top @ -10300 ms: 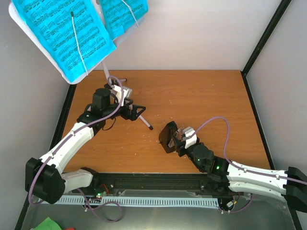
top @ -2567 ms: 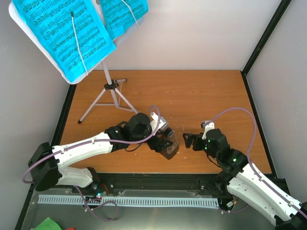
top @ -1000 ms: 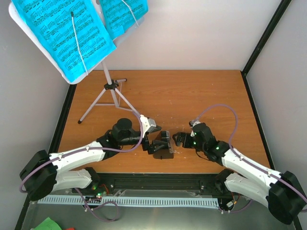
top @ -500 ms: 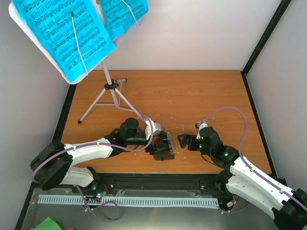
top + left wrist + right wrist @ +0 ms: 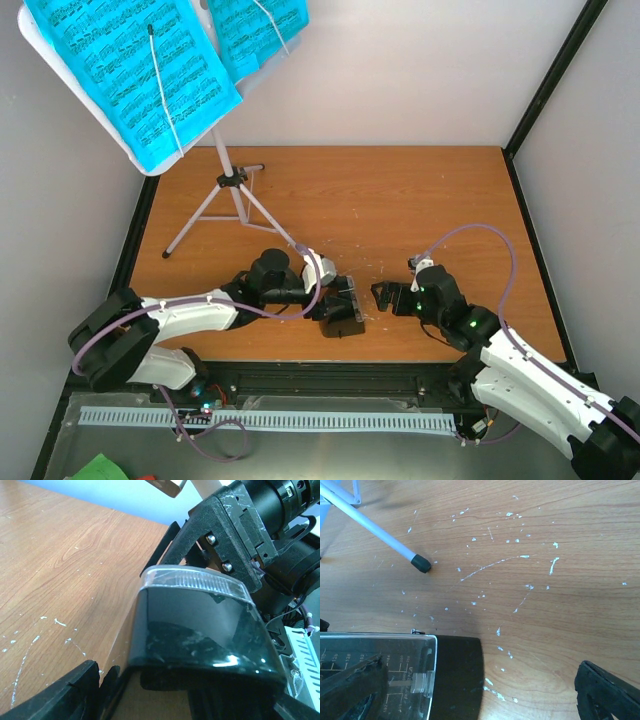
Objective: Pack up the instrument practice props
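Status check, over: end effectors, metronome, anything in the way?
Left end effector shut on the metronome, clear cover on. Right end effector open, beside it. Music stand foot close behind, pages on the stand.

Smooth wood-grain bench (image 5: 420, 200), low sheen, flecked with white scuffs. Glossy black plastic metronome (image 5: 200, 630), finely scratched; clear ribbed plastic cover (image 5: 195, 582). Smooth white metal music stand (image 5: 370, 526) with a black rubbery foot cap (image 5: 421, 563). Matt cyan paper sheet-music pages (image 5: 130, 70).
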Controlling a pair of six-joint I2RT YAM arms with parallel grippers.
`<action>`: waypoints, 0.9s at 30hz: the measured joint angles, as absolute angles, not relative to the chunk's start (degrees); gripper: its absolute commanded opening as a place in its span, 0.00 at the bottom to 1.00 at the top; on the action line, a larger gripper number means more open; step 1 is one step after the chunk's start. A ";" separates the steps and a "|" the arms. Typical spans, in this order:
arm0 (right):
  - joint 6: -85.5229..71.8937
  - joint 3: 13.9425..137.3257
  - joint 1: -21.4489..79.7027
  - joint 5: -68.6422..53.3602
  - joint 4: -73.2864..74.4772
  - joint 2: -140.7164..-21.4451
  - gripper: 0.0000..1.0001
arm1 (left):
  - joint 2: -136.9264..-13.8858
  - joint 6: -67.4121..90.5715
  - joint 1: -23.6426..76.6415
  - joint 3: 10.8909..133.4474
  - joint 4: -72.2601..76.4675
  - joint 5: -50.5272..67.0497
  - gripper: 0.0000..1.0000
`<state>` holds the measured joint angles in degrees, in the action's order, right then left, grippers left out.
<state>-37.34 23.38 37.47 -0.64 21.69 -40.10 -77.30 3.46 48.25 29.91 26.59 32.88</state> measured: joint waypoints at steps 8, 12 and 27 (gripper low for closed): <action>-37.36 23.38 37.47 -0.69 23.00 -38.15 1.00 | -76.49 5.02 48.29 29.08 27.44 29.78 0.48; -37.30 23.38 37.47 -1.23 22.85 -37.43 1.00 | -74.61 6.79 48.29 28.47 26.33 24.23 0.45; -31.59 17.52 38.57 -14.37 8.43 -38.02 0.95 | -71.81 14.35 40.01 30.28 19.16 18.46 0.44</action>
